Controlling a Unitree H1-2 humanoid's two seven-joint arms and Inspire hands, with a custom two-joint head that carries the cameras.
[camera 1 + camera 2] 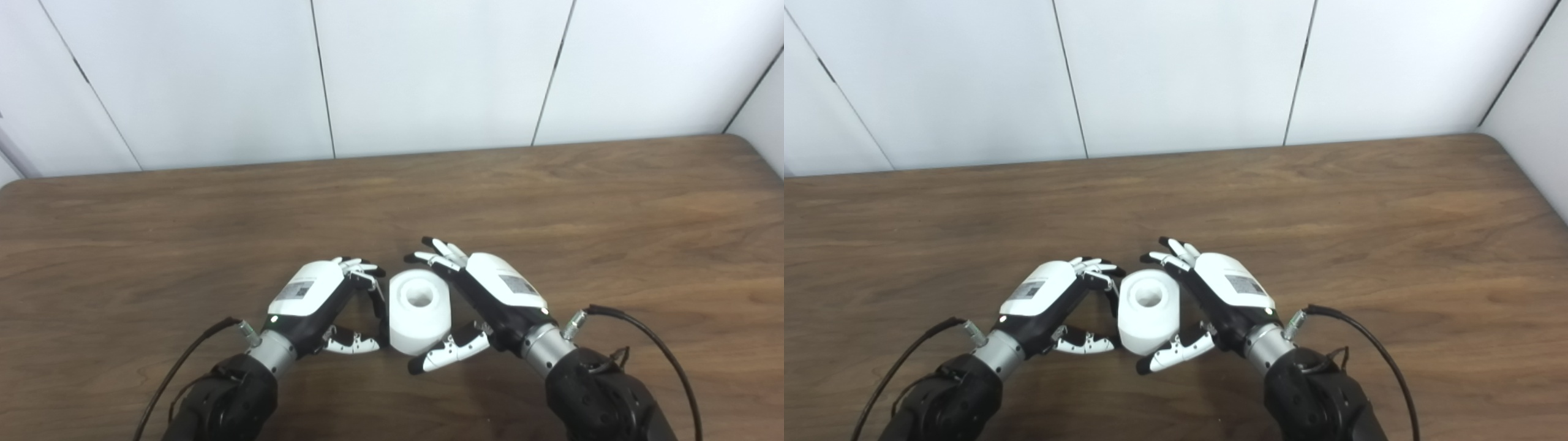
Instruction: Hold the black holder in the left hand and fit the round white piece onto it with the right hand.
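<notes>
- Both hands flank a round white piece [420, 313] near the front of the table in the left eye view. The left hand [324, 306] comes in from the lower left, its white back turned up, its fingers [361, 267] curled toward the piece's left side and its thumb reaching in low beside it. I cannot tell whether it truly grips the piece or only rests against it.
- The right hand [484, 300] mirrors it from the lower right: fingers spread and raised past the far right edge of the piece, thumb stretched low toward its near side. The hand holds the piece between its thumb and fingers.
- The wooden table [612, 202] is brown with a plain grain, and pale wall panels [429, 67] with dark seams stand behind it.
- The white piece is a stubby cylinder with a round hollow in its top face, standing between the two hands.
- From the right eye view, the same white piece [1149, 312] sits between the left hand [1053, 300] and the right hand [1222, 294]. A black cable [1366, 343] loops from the right wrist over the table [1396, 208].
- No black holder can be made out in either view.
</notes>
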